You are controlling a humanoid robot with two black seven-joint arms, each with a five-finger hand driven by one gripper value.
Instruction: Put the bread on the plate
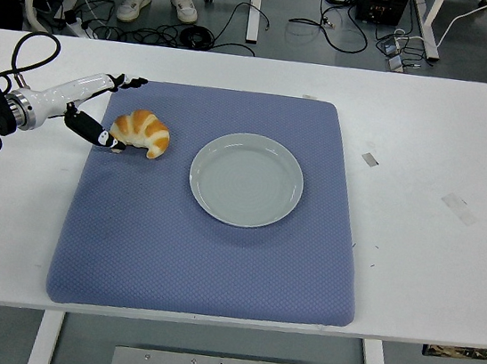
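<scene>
Left hand open beside croissant, plate bare

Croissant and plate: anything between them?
No. Head view shows only bare blue mat between the croissant and the plate.

Beyond the white table, black cables sprawled across a grey floor among white desk legs and a person's sneakers.
</scene>
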